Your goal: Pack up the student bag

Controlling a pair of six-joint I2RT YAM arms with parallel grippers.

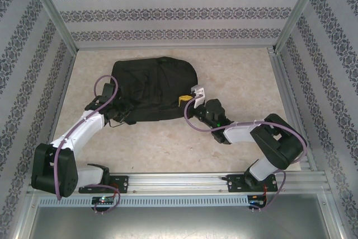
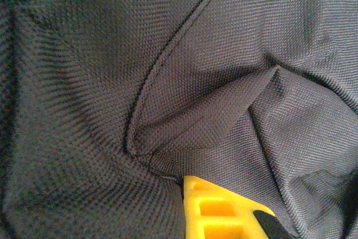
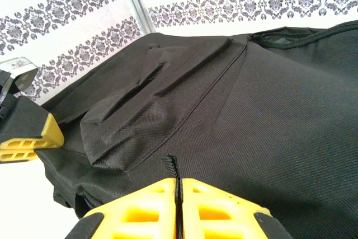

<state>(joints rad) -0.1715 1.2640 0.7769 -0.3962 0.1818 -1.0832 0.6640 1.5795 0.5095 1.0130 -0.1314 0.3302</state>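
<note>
L claw (image 2: 197,192) half-buried in student bag (image 2: 112,82) fabric.

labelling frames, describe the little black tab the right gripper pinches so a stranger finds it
Start at the big black student bag on the beige table. At its near right edge, the right gripper is shut on a thin black tab. It alone sticks out from the fabric, between yellow fingers.

Black student bag (image 1: 154,90); beige, perhaps speckled table (image 1: 168,144); floral-banded white walls (image 1: 168,9).
</note>
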